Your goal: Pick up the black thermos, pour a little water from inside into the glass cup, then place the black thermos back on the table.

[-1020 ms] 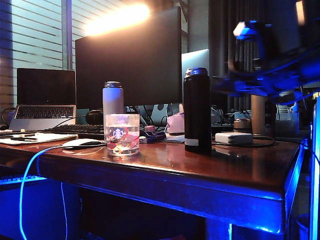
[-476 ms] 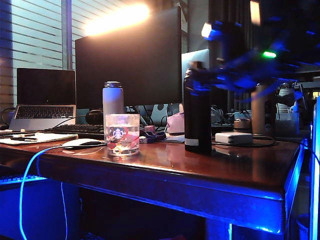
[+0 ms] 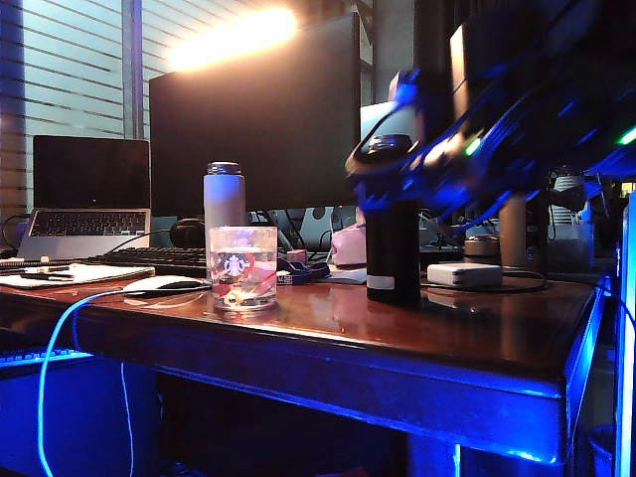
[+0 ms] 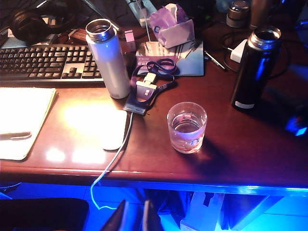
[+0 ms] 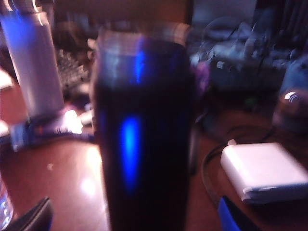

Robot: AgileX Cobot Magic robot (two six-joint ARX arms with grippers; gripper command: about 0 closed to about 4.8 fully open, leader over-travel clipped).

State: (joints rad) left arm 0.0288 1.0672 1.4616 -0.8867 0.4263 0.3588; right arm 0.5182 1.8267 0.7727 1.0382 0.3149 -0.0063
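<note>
So glossy reddish-brown table [image 3: 467, 343] tinted blue, monitor [image 3: 258, 109] and laptop [image 3: 89, 199] behind. Black thermos [image 3: 393, 243] upright right of glass cup [image 3: 243, 266], apart. Right gripper [image 5: 130, 219] spread wide around thermos, blurred. Left gripper [image 4: 134, 219] off table edge, state unclear; its view shows cup's water

The black thermos [image 4: 255, 68] stands upright on the table [image 4: 250, 154], apart from the glass cup [image 4: 186, 127]. The left gripper [image 4: 134, 220] sits above the table edge, fingertips close together.
</note>
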